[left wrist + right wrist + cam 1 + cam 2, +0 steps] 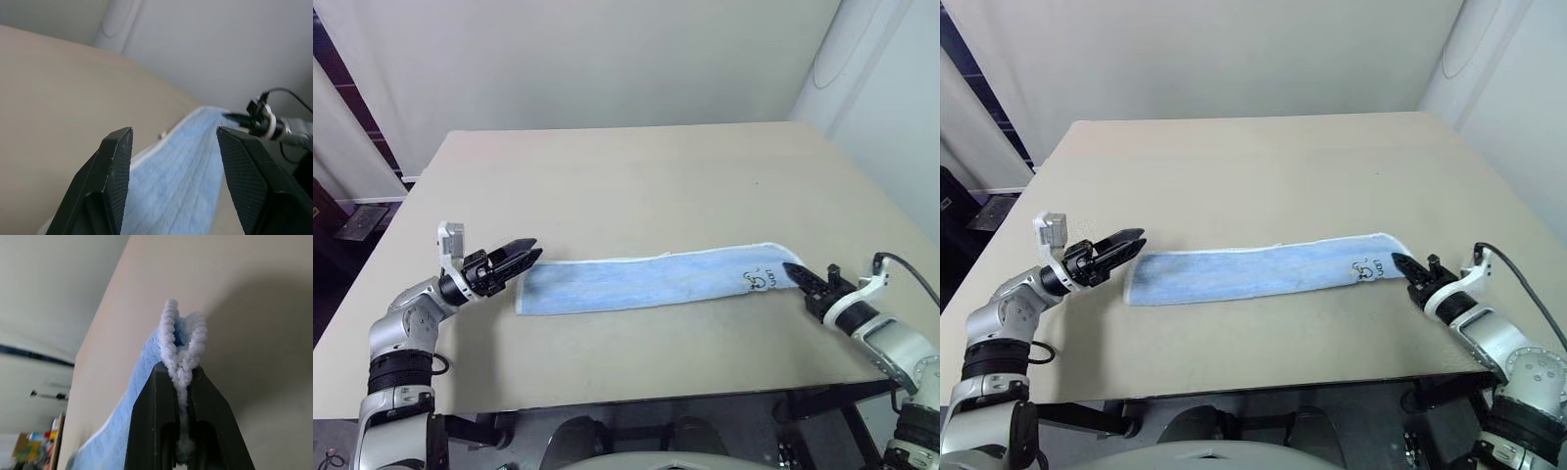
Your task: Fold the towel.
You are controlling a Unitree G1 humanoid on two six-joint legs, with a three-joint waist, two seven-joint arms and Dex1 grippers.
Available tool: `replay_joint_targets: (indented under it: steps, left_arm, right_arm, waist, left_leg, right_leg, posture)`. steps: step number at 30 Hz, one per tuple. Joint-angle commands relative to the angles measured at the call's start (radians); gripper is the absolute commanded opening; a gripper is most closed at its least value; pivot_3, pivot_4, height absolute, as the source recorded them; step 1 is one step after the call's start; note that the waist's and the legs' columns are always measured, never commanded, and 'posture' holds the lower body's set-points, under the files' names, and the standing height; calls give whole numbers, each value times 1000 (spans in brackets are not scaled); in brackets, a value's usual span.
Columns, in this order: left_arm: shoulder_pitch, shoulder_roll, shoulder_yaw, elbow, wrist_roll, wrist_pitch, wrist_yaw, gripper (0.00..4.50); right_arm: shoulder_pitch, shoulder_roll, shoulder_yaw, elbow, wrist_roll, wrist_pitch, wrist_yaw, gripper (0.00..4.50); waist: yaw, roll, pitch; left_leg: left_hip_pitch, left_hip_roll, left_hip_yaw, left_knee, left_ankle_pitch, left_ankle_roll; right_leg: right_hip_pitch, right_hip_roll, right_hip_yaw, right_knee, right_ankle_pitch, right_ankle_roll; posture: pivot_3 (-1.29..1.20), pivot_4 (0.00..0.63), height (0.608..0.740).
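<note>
The towel (656, 284) is a light blue cloth folded into a long narrow strip across the near part of the table, with a dark printed mark near its right end. My right gripper (795, 271) is shut on the towel's right end; in the right wrist view the white edging (182, 357) is pinched between the two fingers. My left gripper (527, 251) is open just above the towel's left end, and in its wrist view the blue cloth (176, 181) runs between the spread fingers (115, 166).
The beige table (636, 176) stretches far behind the towel. Its front edge lies close below the strip. White walls stand behind and to the right; the floor drops away at the left.
</note>
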Motion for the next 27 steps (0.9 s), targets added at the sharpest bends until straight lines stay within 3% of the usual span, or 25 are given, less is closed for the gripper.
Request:
replay_joint_targets:
  steps: [1, 5, 11, 18, 21, 27]
  left_arm:
    - [1, 2, -4, -52, -19, 3, 0, 2865]
    - [-11, 0, -3, -18, -11, -20, -3, 2865]
    - [-31, 3, -4, 38, 1, -57, -19, 2865]
    - [-34, -2, -16, 82, 10, -94, -49, 2865]
    - [-42, -2, -22, 116, 24, -117, -66, 2865]
    - [-57, 5, -26, 170, 36, -155, -93, 2865]
  right_arm:
    - [-3, -26, -18, -22, -2, -14, 10, 25]
    - [13, -48, 0, -94, -16, -10, 38, 25]
    - [35, -95, 107, -382, -26, 5, 153, 25]
    - [23, -121, 390, -596, -161, -7, 287, 25]
    - [-7, -95, 515, -561, -303, -37, 263, 25]
    - [-50, -22, 614, -532, -389, -48, 263, 25]
  waist:
    - [-1, 0, 0]
    - [-1, 1, 0]
    - [-3, 3, 0]
    - [0, 2, 0]
    - [1, 2, 0]
    - [1, 1, 0]
  left_leg:
    - [0, 0, 0, 0, 0, 0]
    - [0, 0, 0, 0, 0, 1]
    - [0, 1, 1, 0, -1, 1]
    - [0, 1, 1, 1, -1, 2]
    - [0, 1, 1, 1, -1, 2]
    - [0, 1, 1, 2, -1, 1]
  right_leg:
    - [0, 0, 0, 0, 0, 0]
    - [0, 0, 0, 1, 0, 0]
    - [-1, 0, 1, 2, 0, 0]
    - [-3, 0, 1, 2, 0, 0]
    - [-4, 0, 1, 1, 0, 0]
    - [-4, 0, 1, 1, 0, 0]
  posture:
    - [0, 0, 740]
    - [0, 0, 740]
    - [0, 0, 740]
    - [0, 0, 740]
    - [0, 0, 740]
    - [0, 0, 740]
